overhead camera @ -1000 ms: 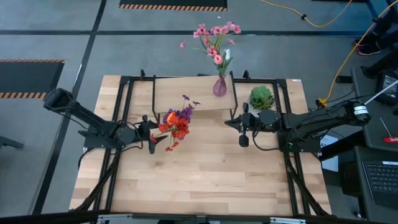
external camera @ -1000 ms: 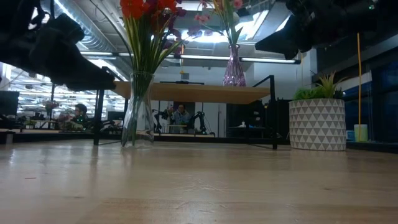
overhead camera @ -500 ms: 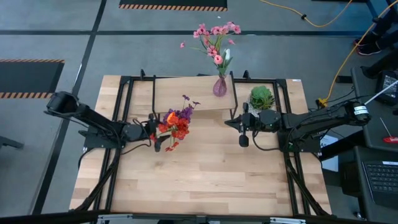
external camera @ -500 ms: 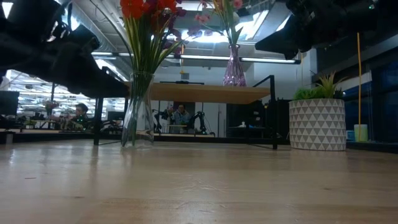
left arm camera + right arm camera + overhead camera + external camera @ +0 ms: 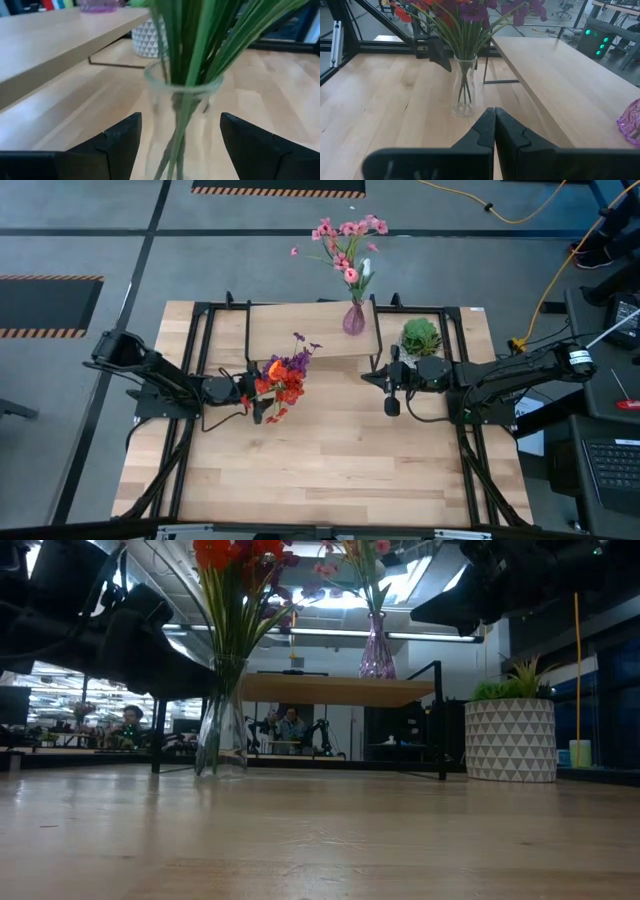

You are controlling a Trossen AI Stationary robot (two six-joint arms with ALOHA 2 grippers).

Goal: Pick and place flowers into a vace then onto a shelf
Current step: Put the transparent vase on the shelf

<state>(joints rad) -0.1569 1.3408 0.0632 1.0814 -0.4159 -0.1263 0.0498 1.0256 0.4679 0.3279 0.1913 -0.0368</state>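
Your left tool has its fingers spread wide, one on each side of the clear glass vase, and you cannot tell whether they touch the glass. That vase stands upright on the desk, just in front of the shelf, and holds the red, orange and purple flowers on their green stems. Your right tool has its fingers pressed together with nothing between them; it hangs over the desk well apart from the vase, near the green plant in the white pot. On the shelf you have a purple vase holding pink flowers
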